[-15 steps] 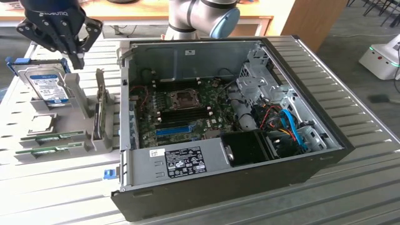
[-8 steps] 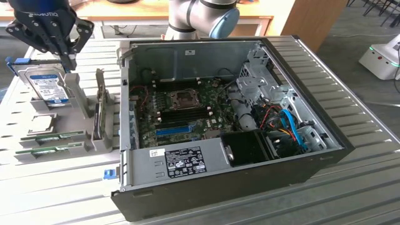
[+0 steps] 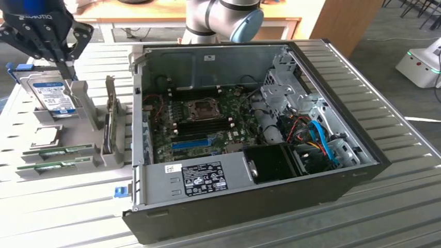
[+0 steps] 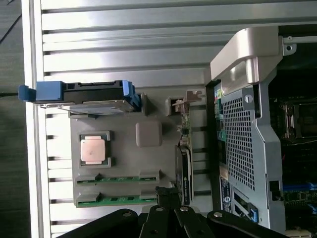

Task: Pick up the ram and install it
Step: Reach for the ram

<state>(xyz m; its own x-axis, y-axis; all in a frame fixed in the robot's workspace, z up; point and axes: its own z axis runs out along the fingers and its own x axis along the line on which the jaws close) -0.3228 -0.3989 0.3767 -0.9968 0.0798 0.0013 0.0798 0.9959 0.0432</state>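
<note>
The ribbed metal table [image 3: 403, 201] carries an open black computer case [image 3: 206, 219] across the centre of the exterior view, with the green motherboard [image 3: 206, 121] exposed inside its grey steel walls. The grey-and-blue arm [image 3: 217, 20] rises behind the case at the top centre. The black gripper [image 3: 67, 70] hangs in the upper left of the exterior view, pointing down. Its fingers are together with nothing between them, and the tips are above the top edge of the hard drive [image 3: 53, 93]. A grey moulded holder [image 3: 20, 129] lies on the table at the exterior view's left, beside the case. The hard drive stands upright in the holder's rear slot, with a blue-and-white label and blue side clips. An expansion card [image 3: 110, 126] stands on edge between the hard drive and the case wall. One ram stick [image 3: 61, 151] stands on its long edge in a groove at the holder's lower left, and a second ram stick [image 3: 55, 166] lies parallel just below it. Both are thin green boards, well apart from the gripper. A square processor [image 3: 45, 135] sits just above them. In the wrist view the gripper [image 4: 167, 194] is near the end of the ram stick [image 4: 119, 178].
</note>
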